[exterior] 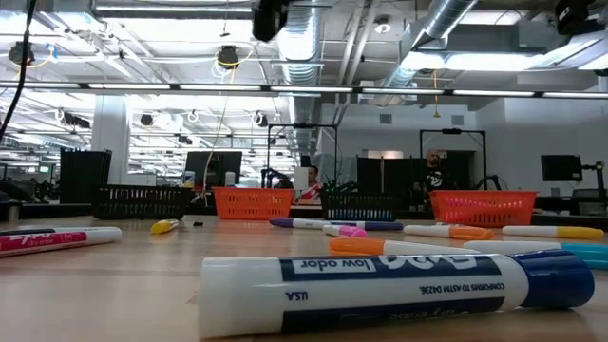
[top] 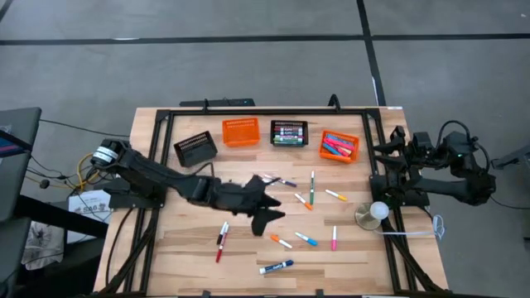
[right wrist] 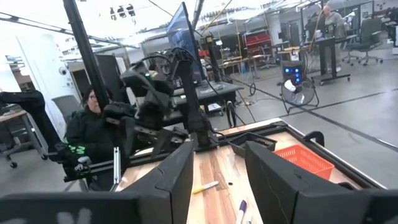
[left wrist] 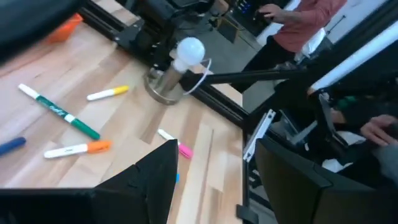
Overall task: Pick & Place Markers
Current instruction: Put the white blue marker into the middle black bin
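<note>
four baskets; about twelve loose markers; two arms.

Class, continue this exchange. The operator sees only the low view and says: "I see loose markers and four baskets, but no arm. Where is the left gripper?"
Observer: The left gripper hangs open over the middle of the table, among the loose markers.
Operator: And the right one?
Observer: The right gripper is open and empty, parked at the table's right edge.
Operator: I can't see into the baskets. Do any hold markers?
Observer: Yes. The orange basket at the right end of the row and the black basket next to it both hold markers.
</note>
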`<state>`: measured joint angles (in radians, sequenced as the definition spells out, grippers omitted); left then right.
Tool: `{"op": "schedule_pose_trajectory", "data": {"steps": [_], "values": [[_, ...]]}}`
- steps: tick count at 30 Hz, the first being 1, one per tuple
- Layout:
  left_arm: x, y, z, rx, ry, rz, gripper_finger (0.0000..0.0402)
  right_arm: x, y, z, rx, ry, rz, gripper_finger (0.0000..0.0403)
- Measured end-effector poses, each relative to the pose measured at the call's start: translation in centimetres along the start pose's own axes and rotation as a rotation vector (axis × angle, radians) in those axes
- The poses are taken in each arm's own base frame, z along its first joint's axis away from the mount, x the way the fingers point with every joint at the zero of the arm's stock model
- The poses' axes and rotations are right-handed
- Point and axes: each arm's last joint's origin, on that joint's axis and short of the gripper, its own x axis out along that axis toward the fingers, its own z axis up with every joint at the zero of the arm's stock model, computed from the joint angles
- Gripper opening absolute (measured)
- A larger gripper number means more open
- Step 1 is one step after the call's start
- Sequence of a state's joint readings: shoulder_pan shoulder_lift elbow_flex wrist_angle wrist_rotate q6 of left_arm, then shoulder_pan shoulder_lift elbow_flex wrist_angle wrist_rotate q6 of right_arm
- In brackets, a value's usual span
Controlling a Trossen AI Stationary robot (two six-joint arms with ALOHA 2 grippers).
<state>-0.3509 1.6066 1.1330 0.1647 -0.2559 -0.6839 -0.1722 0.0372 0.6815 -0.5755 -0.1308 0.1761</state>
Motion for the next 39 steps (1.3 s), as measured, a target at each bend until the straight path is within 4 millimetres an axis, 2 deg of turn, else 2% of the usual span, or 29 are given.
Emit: {"op": "schedule_pose_trajectory", "data": {"steps": [7,13,18,25,28,31,39], "values": [[-1.0,-4.3,-2.4,0.037,0.051,0.014,0.0213,0.0,0.0,0.0,0.000,0.000,0.000,0.0135],[0.9,-6.1,-4.6,0.088,0.185,0.034,0.0213,0.0,0.0,0.0,0.000,0.000,-0.001,0.0135],[2.8,-6.3,-6.9,0.079,0.408,0.055,0.0213,0.0,0.0,0.0,0.000,-0.002,-0.001,0.0133],[5.5,-8.1,-8.4,0.051,0.496,-0.008,0.0213,0.0,0.0,0.0,0.001,0.007,-0.002,0.0133],[5.8,-8.4,-9.5,0.049,0.561,0.048,0.0213,0.0,-0.1,-0.4,0.006,0.040,-0.008,0.0133],[5.8,-7.8,-10.7,0.025,0.616,0.134,0.0213,-0.1,-0.1,-0.7,0.011,0.076,-0.014,0.0133],[6.2,-7.1,-11.4,-0.022,0.592,0.226,0.0213,-0.1,-0.2,-0.9,0.013,0.095,-0.018,0.0133]]}}
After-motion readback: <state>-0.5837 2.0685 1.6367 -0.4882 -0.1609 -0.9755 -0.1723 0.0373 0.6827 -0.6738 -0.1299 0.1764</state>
